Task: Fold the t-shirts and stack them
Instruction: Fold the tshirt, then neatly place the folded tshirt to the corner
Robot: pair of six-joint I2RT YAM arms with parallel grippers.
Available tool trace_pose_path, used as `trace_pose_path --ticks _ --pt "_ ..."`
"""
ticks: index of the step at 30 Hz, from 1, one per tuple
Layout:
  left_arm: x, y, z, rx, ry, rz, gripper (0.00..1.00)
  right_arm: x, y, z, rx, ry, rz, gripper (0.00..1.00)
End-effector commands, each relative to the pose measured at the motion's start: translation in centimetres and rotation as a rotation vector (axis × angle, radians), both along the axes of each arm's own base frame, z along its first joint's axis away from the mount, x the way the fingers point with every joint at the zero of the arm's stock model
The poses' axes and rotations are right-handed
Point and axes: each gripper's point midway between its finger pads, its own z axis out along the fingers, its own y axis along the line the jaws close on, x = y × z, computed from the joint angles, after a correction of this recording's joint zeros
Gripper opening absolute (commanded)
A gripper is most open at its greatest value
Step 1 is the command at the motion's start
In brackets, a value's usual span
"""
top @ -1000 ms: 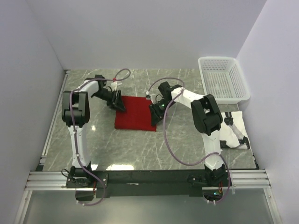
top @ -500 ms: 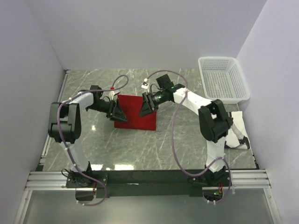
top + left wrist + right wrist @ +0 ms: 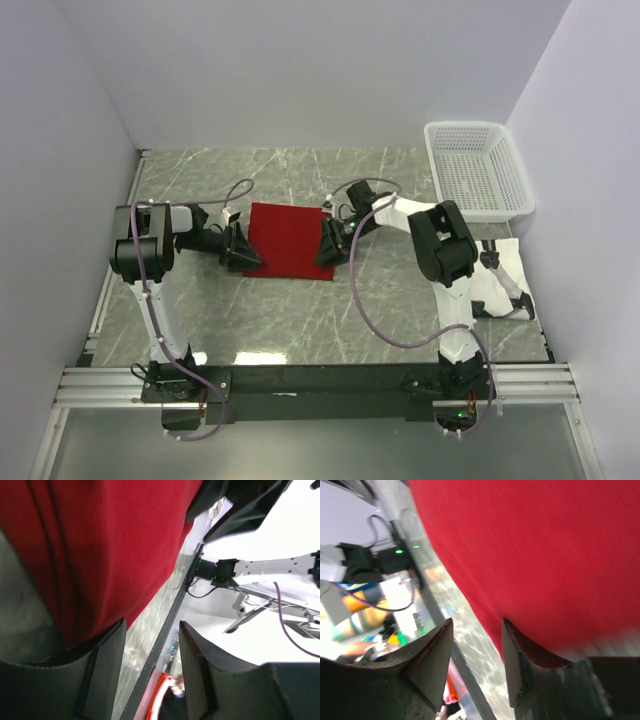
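The red t-shirt (image 3: 290, 240) lies flat as a folded rectangle in the middle of the table. My left gripper (image 3: 246, 260) is low at its near left corner. In the left wrist view the left gripper (image 3: 150, 647) is open, with the red t-shirt (image 3: 95, 545) lying against one finger (image 3: 102, 665). My right gripper (image 3: 328, 256) is low at the near right corner. In the right wrist view the right gripper (image 3: 476, 642) is open, with the edge of the red t-shirt (image 3: 545, 555) at one finger (image 3: 525, 670). The white t-shirt (image 3: 503, 258) lies folded at the right, partly behind the right arm.
A white mesh basket (image 3: 478, 168) stands at the back right. The table's metal rail (image 3: 320, 382) with both arm bases runs along the near edge. Walls close in on the left, back and right.
The left gripper has moved a little toward me, to the shirt's near left corner. The shirt lies flat again as it did one second ago.
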Motion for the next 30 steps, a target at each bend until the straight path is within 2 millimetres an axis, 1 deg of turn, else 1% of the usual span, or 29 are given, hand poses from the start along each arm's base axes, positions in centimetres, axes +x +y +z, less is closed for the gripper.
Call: trace_pose_path --ticks 1,2,3,4,5,6,7,8,9,11,12,13,14,15,16,17,19,20,21,22,24,25,27,28,30 --pt "0.4 1.4 2.1 0.057 -0.193 -0.029 0.53 0.9 -3.5 2.0 -0.113 -0.158 -0.019 0.54" --pt "1.0 1.4 4.0 0.087 -0.295 -0.039 0.53 0.6 -3.6 3.1 -0.092 -0.172 -0.011 0.57" --pt "1.9 1.5 5.2 0.109 -0.358 -0.034 0.53 0.5 -3.5 4.5 -0.065 -0.189 -0.017 0.59" --pt "3.1 1.5 6.3 0.134 -0.46 -0.031 0.53 0.3 -3.4 7.1 -0.023 -0.239 -0.026 0.61" --pt "3.8 1.0 8.2 0.185 -0.577 -0.041 0.53 0.2 -3.5 7.7 -0.008 -0.249 -0.053 0.63" --pt "4.2 0.6 8.9 0.216 -0.633 -0.038 0.53 0.3 -3.9 8.4 0.0 -0.271 -0.077 0.64" --pt "5.7 0.4 9.7 0.265 -0.765 -0.036 0.54 0.3 -4.2 9.9 0.016 -0.314 -0.1 0.65" --pt "5.3 -1.6 11.5 0.285 -0.883 -0.083 0.55 0.4 -4.7 9.7 0.002 -0.318 -0.135 0.66" --pt "5.9 -3.2 12.2 0.369 -1.049 -0.12 0.56 0.9 -5.6 10.1 -0.001 -0.33 -0.172 0.66" --pt "5.7 -5.0 12.6 0.41 -1.193 -0.177 0.6 1.4 -6.7 9.6 -0.033 -0.323 -0.222 0.67" --pt "5.4 -5.7 12.0 0.446 -1.295 -0.241 0.61 1.4 -7.3 8.9 -0.05 -0.296 -0.252 0.68" --pt "5.5 -6.3 11.7 0.497 -1.363 -0.271 0.61 1.8 -8.2 8.7 -0.059 -0.291 -0.287 0.68" --pt "4.7 -8.6 12.2 0.481 -1.47 -0.33 0.61 1.9 -8.5 8.3 -0.069 -0.27 -0.316 0.69" --pt "3.9 -9.2 10.9 0.498 -1.537 -0.401 0.61 2.3 -9.0 7.9 -0.091 -0.271 -0.342 0.69" --pt "2.8 -11.0 10.2 0.502 -1.583 -0.459 0.61 2.6 -9.5 7.5 -0.108 -0.257 -0.369 0.7" --pt "2.4 -11.8 9.7 0.508 -1.622 -0.493 0.61 2.9 -9.7 7.2 -0.119 -0.248 -0.388 0.7" --pt "1.6 -13.0 8.1 0.543 -1.686 -0.577 0.61 3.1 -10.1 6.2 -0.142 -0.196 -0.433 0.7" --pt "0.6 -14.7 7.2 0.516 -1.725 -0.627 0.6 3.3 -10.3 5.9 -0.147 -0.166 -0.461 0.71" --pt "0.3 -15.2 6.6 0.517 -1.736 -0.648 0.6 3.3 -10.3 5.3 -0.146 -0.138 -0.469 0.71" --pt "-0.6 -16.3 5.7 0.5 -1.745 -0.687 0.59 3.3 -10.3 5.1 -0.145 -0.12 -0.478 0.71" --pt "-1.1 -16.8 4.6 0.51 -1.757 -0.722 0.57 3.3 -10.2 4.7 -0.133 -0.079 -0.507 0.71" --pt "-1.6 -17.5 4.0 0.496 -1.769 -0.739 0.57 3.3 -10.2 4.5 -0.129 -0.065 -0.511 0.71" --pt "-2.0 -17.9 3.1 0.503 -1.794 -0.779 0.57 3.1 -10.0 4.3 -0.124 -0.047 -0.524 0.72" --pt "-2.4 -18.5 2.4 0.498 -1.8 -0.798 0.56 3.1 -10.1 4.1 -0.125 -0.043 -0.528 0.72" --pt "-2.4 -18.7 1.7 0.505 -1.796 -0.821 0.55 2.9 -10.1 3.9 -0.122 -0.032 -0.536 0.72"
